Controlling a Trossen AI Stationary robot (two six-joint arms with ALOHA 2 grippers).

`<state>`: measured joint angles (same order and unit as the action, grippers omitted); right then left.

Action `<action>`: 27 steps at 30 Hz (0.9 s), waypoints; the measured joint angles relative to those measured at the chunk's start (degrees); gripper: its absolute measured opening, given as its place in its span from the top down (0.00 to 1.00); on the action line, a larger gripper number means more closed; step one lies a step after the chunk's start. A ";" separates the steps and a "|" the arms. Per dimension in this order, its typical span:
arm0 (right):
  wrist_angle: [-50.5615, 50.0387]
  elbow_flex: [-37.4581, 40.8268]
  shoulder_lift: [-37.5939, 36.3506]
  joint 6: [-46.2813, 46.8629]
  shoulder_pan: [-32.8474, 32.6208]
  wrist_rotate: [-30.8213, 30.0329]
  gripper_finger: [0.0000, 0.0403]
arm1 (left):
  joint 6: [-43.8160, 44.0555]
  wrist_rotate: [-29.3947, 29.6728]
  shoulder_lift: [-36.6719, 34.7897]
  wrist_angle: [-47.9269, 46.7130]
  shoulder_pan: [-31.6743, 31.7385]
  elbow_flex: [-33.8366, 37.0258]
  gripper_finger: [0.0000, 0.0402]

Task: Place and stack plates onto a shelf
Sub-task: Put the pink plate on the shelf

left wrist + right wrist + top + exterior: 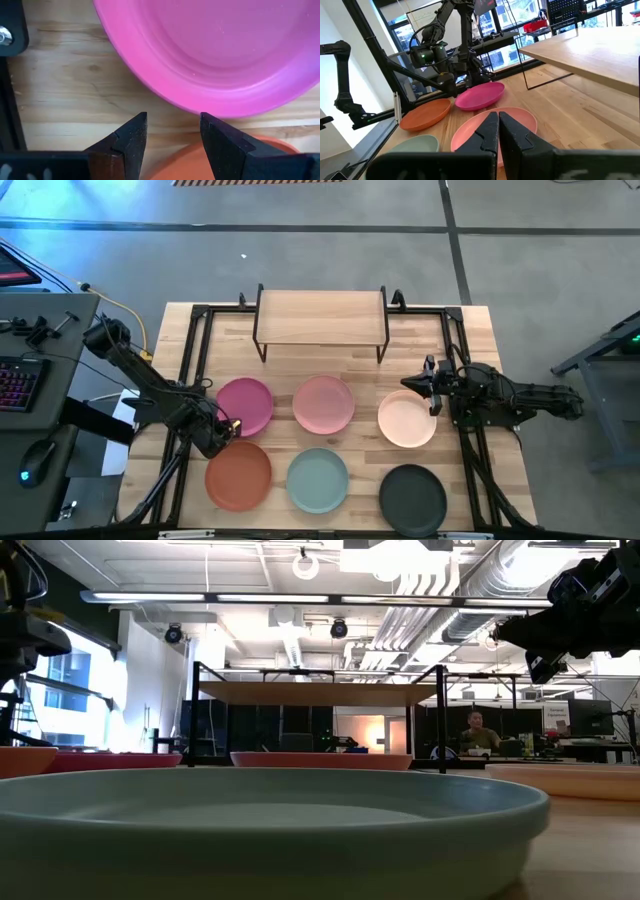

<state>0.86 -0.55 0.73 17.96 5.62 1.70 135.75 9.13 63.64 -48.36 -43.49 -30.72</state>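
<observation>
Six plates lie flat on the table in two rows. Magenta (245, 405), light pink (324, 403) and cream (406, 420) form the far row. Orange (238, 475), pale teal (318, 480) and black (413, 496) form the near row. The shelf (320, 317) stands on its black legs at the far edge, with its top bare. My left gripper (172, 131) is open and low between the magenta plate's near rim (210, 102) and the orange plate (195, 160), touching neither. My right gripper (498, 125) is shut and hovers by the cream plate's far right edge.
Black frame rails (195, 360) run along the table's left and right sides. The shelf's thin legs (262, 340) stand just beyond the far row of plates. A keyboard and mouse (25, 380) sit on a side desk to the left. In the low view, a person (478, 730) sits far off.
</observation>
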 joint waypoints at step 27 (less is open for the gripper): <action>-0.01 -0.01 0.00 0.00 0.00 0.00 1.00 | -25.32 1.03 -8.35 3.26 0.11 0.00 0.57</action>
<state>0.85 -0.56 0.73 17.96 5.62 1.71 110.42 10.15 55.29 -45.10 -43.37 -30.72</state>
